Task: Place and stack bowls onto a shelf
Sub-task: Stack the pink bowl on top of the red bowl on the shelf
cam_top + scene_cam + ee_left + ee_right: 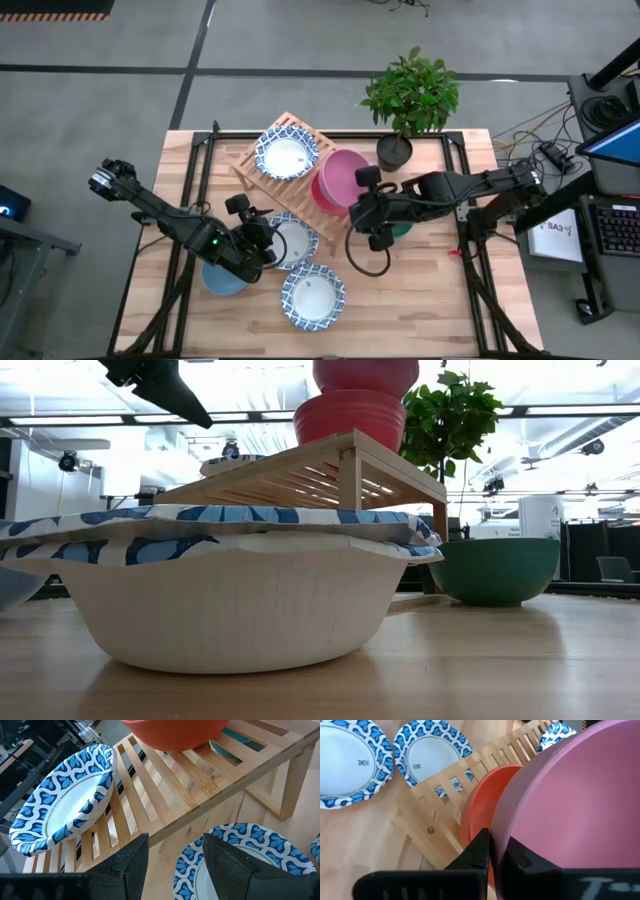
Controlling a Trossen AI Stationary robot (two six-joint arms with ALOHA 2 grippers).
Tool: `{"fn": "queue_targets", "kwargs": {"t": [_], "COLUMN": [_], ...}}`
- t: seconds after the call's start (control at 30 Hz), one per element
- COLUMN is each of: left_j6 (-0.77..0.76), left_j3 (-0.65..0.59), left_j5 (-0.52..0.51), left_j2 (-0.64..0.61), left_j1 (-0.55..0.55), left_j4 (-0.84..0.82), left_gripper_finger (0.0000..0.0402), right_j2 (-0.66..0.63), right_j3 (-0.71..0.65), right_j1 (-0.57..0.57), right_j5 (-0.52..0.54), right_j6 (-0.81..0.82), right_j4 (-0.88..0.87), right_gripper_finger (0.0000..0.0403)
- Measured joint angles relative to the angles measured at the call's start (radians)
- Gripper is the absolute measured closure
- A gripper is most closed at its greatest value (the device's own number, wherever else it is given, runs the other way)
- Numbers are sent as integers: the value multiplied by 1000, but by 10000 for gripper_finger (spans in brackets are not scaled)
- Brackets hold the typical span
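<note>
The wooden shelf [300, 175] stands slantwise at the table's middle. A white bowl with a blue rim [287, 156] rests on its far left end. A red bowl [477, 815] sits on its right end, with a pink bowl [343, 176] in or just over it. My right gripper [497, 845] is shut on the pink bowl. My left gripper [175, 840] is open and empty above a second blue-rimmed bowl [240, 857] on the table by the shelf's near side. A third blue-rimmed bowl [312, 297] and a blue bowl [220, 282] lie nearer. A green bowl [493, 568] stands right of the shelf. My right gripper pinches the pink bowl's rim [495, 827] on its near right side, one finger outside the wall and one on the inner side. The fingers come from the table's right, slanting down. The bowl stays upright over the red bowl; whether it rests in it I cannot tell.
A potted plant [410, 100] in a dark pot [394, 152] stands just behind the shelf's right end. The right arm reaches over the green bowl [402, 229]. Black frame bars [200, 150] run along the table's sides. Bare wood [420, 300] lies at the near right.
</note>
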Motion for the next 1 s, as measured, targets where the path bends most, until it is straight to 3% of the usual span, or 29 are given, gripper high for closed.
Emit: {"fn": "queue_targets", "kwargs": {"t": [0.47,0.8,1.0], "left_j6": [0,0,0], "left_j3": [0,0,0], "left_j5": [0,0,0], "left_j2": [0,0,0], "left_j1": [0,0,0], "left_j4": [0,0,0], "left_gripper_finger": [232,232,232], "right_j2": [45,45,45], "right_j3": [-2,0,1], "right_j1": [-20,-20,-20], "right_j5": [21,34,108], "right_j6": [0,3,24], "right_j4": [20,41,40], "right_gripper_finger": [311,302,302]}}
